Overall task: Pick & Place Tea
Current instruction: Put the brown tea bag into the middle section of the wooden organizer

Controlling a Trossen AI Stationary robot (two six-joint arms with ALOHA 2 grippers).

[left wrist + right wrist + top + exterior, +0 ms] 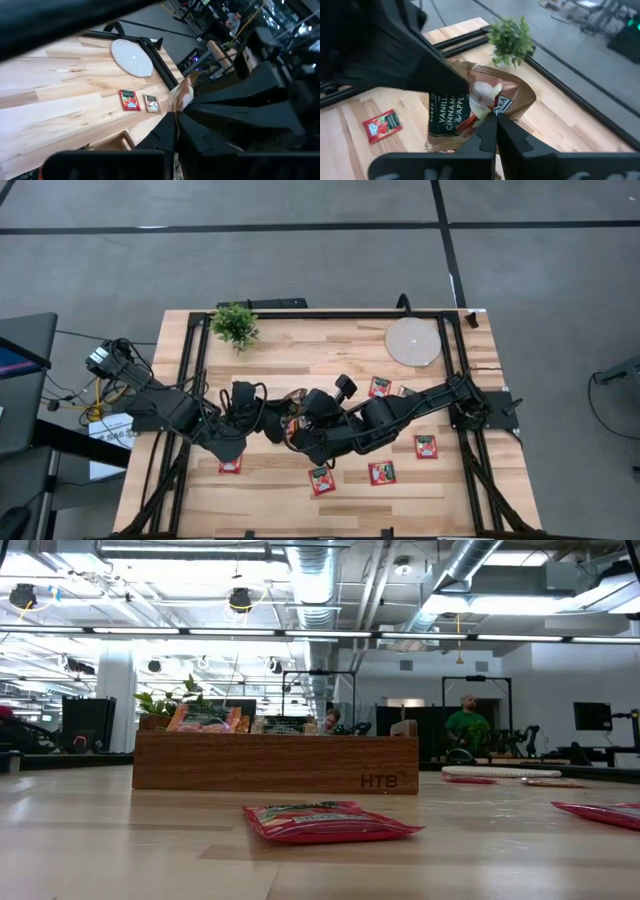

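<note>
Right at the tips of both my hands, out over the middle of the counter, is one beige sachet, the vanilla-cinnamon-apple one. My right hand is pinched fully shut on its lower edge, and my left hand is closed up too, tips together right at the same sachet from the opposite side. So it looks like a two-handed pass, with the packet held up in the air so neither set of fingers has to scrape it off the wood. I'd guess the point is to get a better grip angle before dropping it into the tray, which sits just under and behind where my hands meet and already has a few packets standing in it. Room-wise it's tight: my two arms meet tip to tip, so whichever hand lets go needs to back straight out, not swing sideways into the other one. Several red sachets lie flat beyond my right hand towards the near edge of the counter, one of them is by my left arm, and a couple more are off on the far side. They're mostly well apart from each other and all clear of the edges, so easy pickings later. The little plant and the round pad are well away from both hands, near the far rail, and not in the way.
</note>
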